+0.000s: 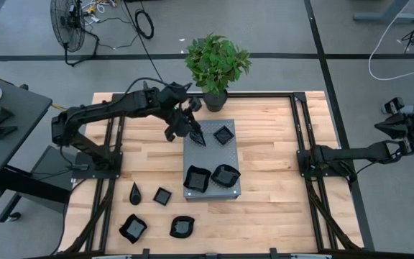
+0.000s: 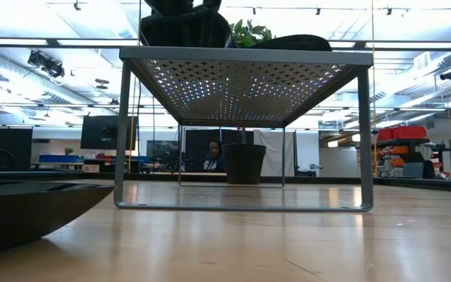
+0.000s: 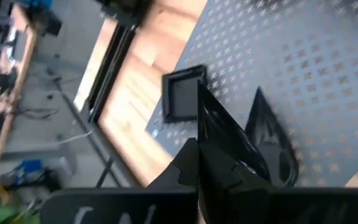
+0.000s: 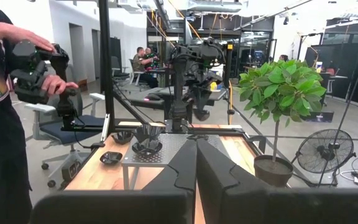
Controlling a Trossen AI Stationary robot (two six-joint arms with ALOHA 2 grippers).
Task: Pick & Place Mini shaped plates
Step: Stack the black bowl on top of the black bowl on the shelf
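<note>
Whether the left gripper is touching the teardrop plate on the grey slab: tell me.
Touching. The left wrist view shows the left gripper shut on the teardrop plate, its upright edge pinched between the fingers above the perforated slab.

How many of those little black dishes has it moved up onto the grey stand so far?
Three dishes sit on the grey perforated stand. The left gripper is shut on a teardrop dish above the stand. Four dishes wait on the wooden table. The right gripper rests off the table's edge.
</note>
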